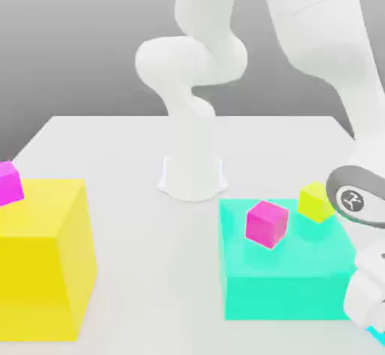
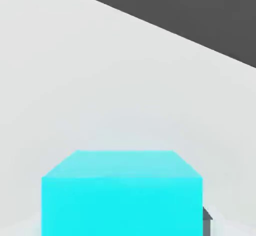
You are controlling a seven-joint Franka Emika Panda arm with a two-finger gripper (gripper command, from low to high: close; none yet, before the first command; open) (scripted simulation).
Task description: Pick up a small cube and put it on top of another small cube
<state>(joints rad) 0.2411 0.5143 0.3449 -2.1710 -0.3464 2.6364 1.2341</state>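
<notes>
The white robot arm [image 1: 331, 60] reached down to the near corner of the white table [image 1: 128, 150] on the exterior view's right, and its gripper [image 1: 368, 301] sat low over the small plain cyan cube [image 2: 122, 195], of which only a sliver showed at that corner in the exterior view. In the hand view the cube sat close beneath the hand, resting on the tabletop, with a dark fingertip [image 2: 206, 215] just beside one of its faces. The jaws had drawn in only to the cube's width, and I judged them clamped on the cube, though contact on the hidden side could not be seen. So the task stood at its first step: the cube was gripped but not yet lifted, and nothing was stacked on another small cube; the lift, the carry and the placing were all left. Counting what stood there, I made four small cubes: the cyan one, two small magenta cubes and one small yellow-green cube [image 1: 316, 201]. One magenta cube [image 1: 266, 223] and the yellow-green one lay apart on top of the big flat teal block [image 1: 286, 278], which stood just beside the gripper toward the middle of the table. The other magenta cube [image 1: 9, 183] perched on the back edge of the large yellow block [image 1: 45, 263] at the near corner on the exterior view's left. That made two big blocks, one arm and one table.
</notes>
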